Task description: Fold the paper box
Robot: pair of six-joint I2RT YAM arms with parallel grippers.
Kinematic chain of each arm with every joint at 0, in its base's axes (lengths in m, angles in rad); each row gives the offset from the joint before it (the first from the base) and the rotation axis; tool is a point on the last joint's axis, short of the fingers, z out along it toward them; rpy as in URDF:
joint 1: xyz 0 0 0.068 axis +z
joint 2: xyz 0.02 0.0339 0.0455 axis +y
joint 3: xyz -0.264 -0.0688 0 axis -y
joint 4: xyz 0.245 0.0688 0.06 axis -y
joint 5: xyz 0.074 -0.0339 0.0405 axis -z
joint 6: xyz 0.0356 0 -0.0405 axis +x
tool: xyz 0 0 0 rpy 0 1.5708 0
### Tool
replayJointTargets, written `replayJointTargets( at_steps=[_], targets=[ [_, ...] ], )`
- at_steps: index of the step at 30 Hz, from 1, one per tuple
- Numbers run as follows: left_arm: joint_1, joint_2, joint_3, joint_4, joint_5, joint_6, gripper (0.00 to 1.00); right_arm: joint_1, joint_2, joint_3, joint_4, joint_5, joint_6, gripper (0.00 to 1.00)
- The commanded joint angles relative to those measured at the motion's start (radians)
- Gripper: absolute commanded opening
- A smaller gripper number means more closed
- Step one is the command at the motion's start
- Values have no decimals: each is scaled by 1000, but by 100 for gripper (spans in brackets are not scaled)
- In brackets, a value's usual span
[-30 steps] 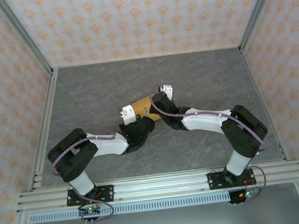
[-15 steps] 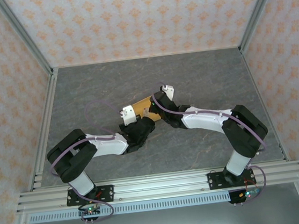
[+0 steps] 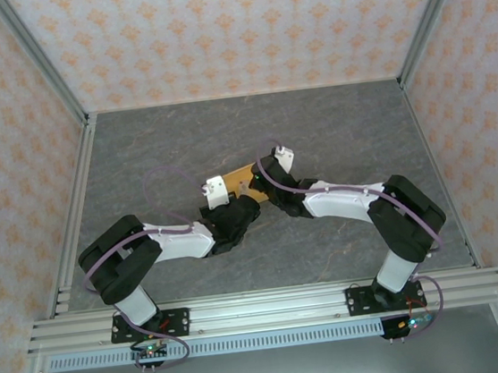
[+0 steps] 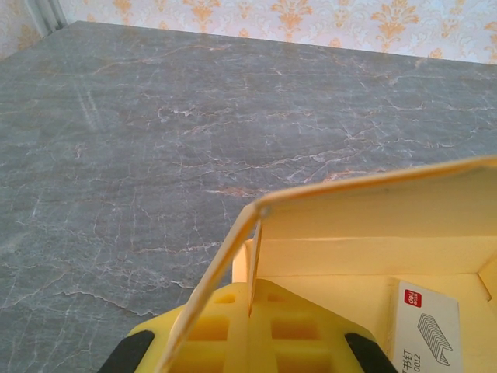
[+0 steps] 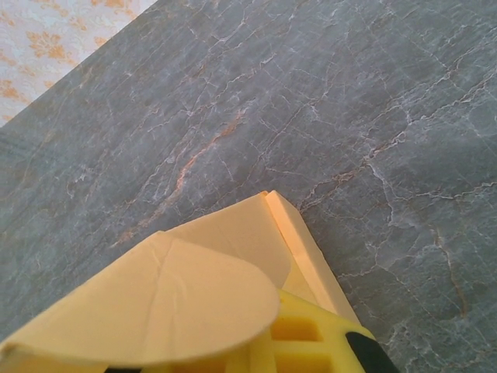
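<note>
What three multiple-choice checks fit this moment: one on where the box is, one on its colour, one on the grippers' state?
1. Where on the table is the paper box? A middle; B far left corner; C near right edge.
2. Its cardboard colour? A white; B blue; C light orange-tan.
3. The left gripper and right gripper are: A both wide open; B both shut on the box; C one open, one shut.
Key: 1 A, the top view shows it mid-table between the grippers; 2 C, both wrist views show tan card; 3 B, card sits pinched in each.
</note>
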Motion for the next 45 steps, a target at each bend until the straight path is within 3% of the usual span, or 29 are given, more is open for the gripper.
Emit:
replayJointTargets(
  at_steps=[1,13,21,38,45],
  targets=[
    [-9,33,-9,-112,-66,-29,0,-10,5,-8,7,67,60,0],
    [-24,45,-16,-116,-89,-50,0,9,21,-44,31,74,102,0],
    [-29,38,-40,-121,-114,-74,0,12,15,-113,130,109,-30,0],
    [-68,74,-4,-221,-188,-141,0,14,29,-146,195,85,-147,13],
    [-75,50,-10,-241,-183,-140,13,13,34,-149,195,70,-158,13]
  ],
)
